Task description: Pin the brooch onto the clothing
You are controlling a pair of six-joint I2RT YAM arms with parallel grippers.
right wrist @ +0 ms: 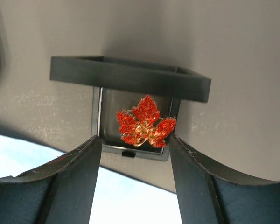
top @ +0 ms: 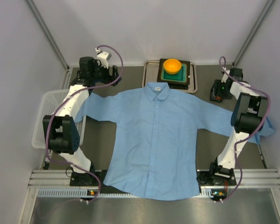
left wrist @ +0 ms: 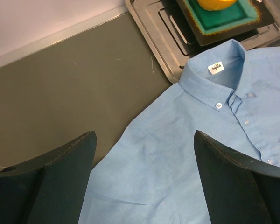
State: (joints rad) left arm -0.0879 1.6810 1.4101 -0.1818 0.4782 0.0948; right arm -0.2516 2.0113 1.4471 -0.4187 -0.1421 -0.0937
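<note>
Two arms flank a light blue shirt [top: 154, 140] spread flat, front up, on the dark table [top: 98, 140], its collar toward the far side. Just beyond the collar, an orange bowl [top: 172, 66] sits on a green plate [top: 182, 77] on a grey tray [top: 194, 79]. A white basket [top: 42, 121] stands at the left edge. The left gripper [top: 111, 71] is at the far left near the shirt's shoulder. The right gripper [top: 218, 91] is at the far right, beyond the sleeve.

From the left wrist, both dark fingers [left wrist: 60, 172] stand wide apart with nothing between them, above the shirt's shoulder. The collar with its white neck label [left wrist: 216, 68] lies further right, touching the tray's near corner.

From the right wrist, the brooch [right wrist: 144, 123], a red-orange maple leaf, lies inside a small black box [right wrist: 96, 116] on the table. The fingers [right wrist: 74, 182] are partly parted, their tips at the box's near edge on either side of the leaf. Whether the right one touches it cannot be told. A strip of blue cloth shows at the near left.
</note>
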